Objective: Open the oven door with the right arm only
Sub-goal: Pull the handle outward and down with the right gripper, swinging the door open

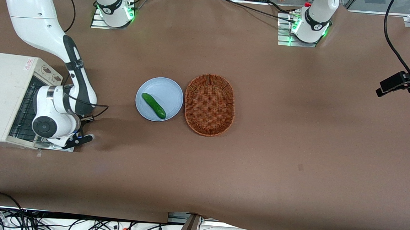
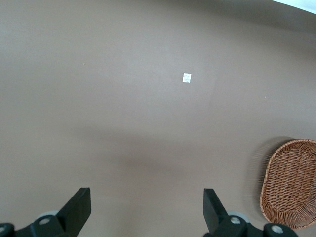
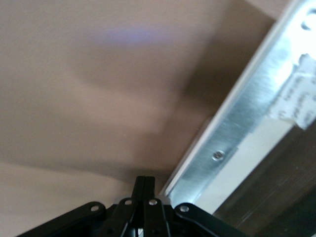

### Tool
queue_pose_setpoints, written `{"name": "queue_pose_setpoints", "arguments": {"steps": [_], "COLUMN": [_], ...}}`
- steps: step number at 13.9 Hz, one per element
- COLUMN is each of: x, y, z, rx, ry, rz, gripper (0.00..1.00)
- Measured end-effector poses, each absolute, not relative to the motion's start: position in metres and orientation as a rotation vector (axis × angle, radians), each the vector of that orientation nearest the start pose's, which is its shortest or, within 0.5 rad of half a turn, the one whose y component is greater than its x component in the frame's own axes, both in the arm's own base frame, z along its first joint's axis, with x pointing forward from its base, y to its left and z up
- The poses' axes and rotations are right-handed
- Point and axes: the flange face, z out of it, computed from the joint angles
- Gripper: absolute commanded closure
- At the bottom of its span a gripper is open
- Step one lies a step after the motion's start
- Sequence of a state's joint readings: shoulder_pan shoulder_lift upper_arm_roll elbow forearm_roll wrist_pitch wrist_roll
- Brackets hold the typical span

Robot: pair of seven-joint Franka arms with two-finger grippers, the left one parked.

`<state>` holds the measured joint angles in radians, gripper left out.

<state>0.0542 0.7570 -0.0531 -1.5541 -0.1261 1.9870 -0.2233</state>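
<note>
Brown worktop [image 1: 258, 175] fills the lower frame of the front view, bare paper with plenty of room. My hand [image 1: 79, 140] sits at lower left, fingers pressed together on nothing, just beside the outer edge of the oven door [image 1: 51, 147]. That door already lies flat, its long axis running up the frame, rack exposed. Plate [image 1: 169, 88], cucumber [image 1: 153, 105] and basket [image 1: 209, 104] lie well apart at centre.

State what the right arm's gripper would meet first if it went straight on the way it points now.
Probably the brown table covering beside the open oven door; the gripper points at it, shut. Depth is unclear.
</note>
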Motion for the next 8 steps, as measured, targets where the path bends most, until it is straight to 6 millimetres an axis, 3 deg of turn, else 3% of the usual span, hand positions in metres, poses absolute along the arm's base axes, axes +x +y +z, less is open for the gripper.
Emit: {"name": "queue_pose_setpoints", "arguments": {"steps": [4,8], "x": [0.666,0.663], "y": [-0.02,-0.023], "z": [0.185,0.196], "rx": [-3.134,-3.104], "ry": [-0.102,0.078], "rz": [0.547,0.663], "gripper": [1.0,1.0]}}
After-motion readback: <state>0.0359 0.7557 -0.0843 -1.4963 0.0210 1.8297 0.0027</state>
